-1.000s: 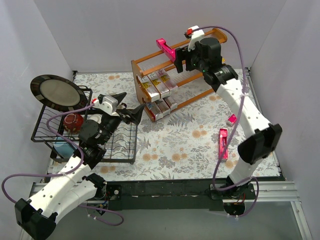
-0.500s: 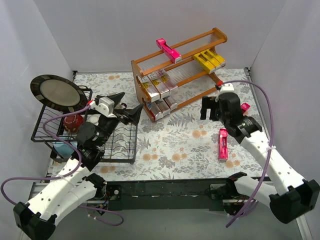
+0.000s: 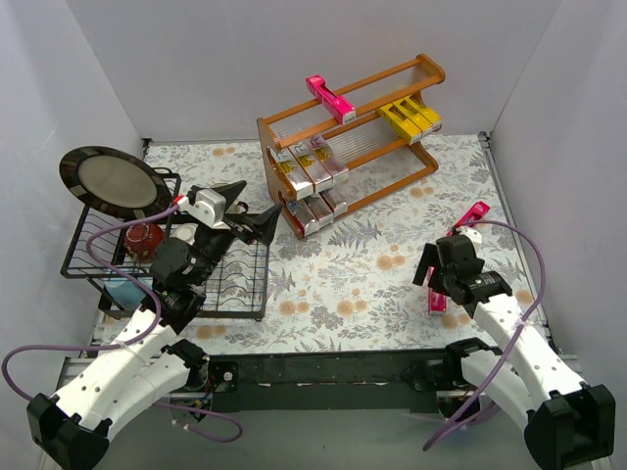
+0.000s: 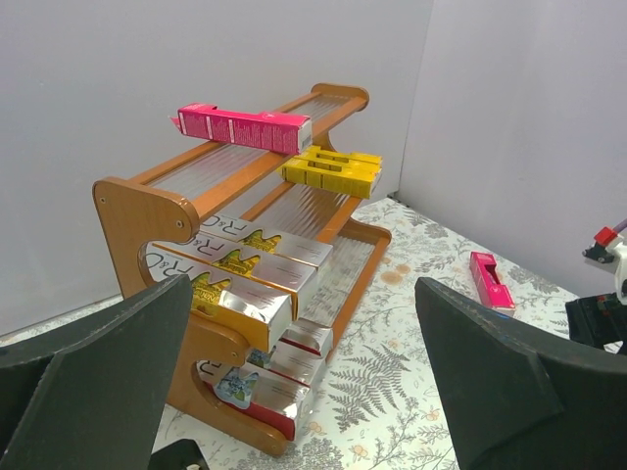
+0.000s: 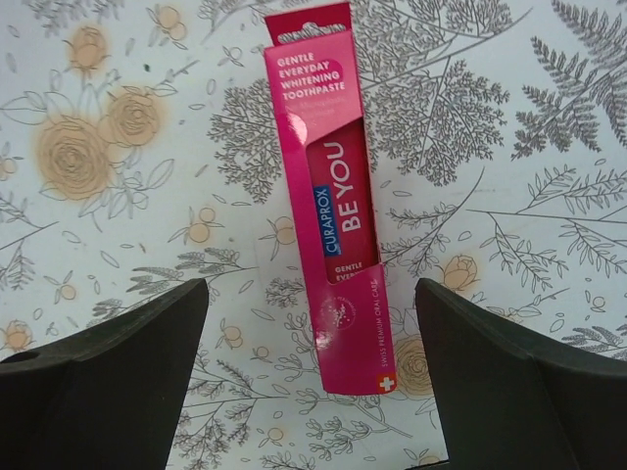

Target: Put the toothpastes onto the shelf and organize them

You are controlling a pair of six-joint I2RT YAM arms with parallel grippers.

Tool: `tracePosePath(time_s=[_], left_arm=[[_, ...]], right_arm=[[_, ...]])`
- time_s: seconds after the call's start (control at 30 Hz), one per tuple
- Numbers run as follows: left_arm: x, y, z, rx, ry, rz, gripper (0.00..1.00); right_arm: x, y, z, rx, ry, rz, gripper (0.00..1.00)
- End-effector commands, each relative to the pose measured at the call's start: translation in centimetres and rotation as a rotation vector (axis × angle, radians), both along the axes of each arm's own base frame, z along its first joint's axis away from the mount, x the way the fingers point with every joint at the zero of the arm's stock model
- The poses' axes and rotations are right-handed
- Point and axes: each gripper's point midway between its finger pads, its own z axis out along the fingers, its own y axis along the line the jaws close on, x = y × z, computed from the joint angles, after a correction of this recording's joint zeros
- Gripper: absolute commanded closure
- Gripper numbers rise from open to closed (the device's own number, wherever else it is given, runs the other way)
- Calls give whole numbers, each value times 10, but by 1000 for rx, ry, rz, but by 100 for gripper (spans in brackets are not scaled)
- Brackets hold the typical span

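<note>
Down low, the right tool [image 5: 312, 289] is spread wide over a pink toothpaste box [image 5: 328, 206] lying flat on the desk [image 5: 118, 196]. Only this close view shows its words; from the top the tool hides most of it. Farther off, the left tool [image 4: 304, 284], wide too, faces the shelf [image 4: 137, 206].

The shelf [image 3: 266, 137] stands at the back of the table [image 3: 343, 284], and the dish rack [image 3: 245, 279] stands to its left, nearer the front. A single carton [image 3: 328, 96] lies on the top tier, toward the left end. On the middle tier, one group of cartons [image 3: 409, 116] lies at the right end and another group [image 3: 312, 166] at the left end. The lowest cartons [image 3: 318, 211] lie on the bottom tier. At the front right, a near carton [image 3: 437, 302] and, behind it, a far carton [image 3: 472, 215] are being supported flat by the table.
</note>
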Motion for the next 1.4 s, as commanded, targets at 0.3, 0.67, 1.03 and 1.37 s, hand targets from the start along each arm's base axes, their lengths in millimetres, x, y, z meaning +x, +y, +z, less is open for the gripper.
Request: tracePosePath(time_s=[0.3,0.67,1.03,1.37], left_arm=[[-2,-2,5,0,-11,-16,2],[-2,-4,3,6,-8,-23,2],[-1,-5,3,8,-6,-26,2],[-3,-4,5,9,-14,-22,2]], right_arm=[[9,-4,-48,73,67,-22,16],[25,17,-54,90,73,167,48],[58,101,-45,69,47,512,53],[79,149,-32,89,-46,622,23]])
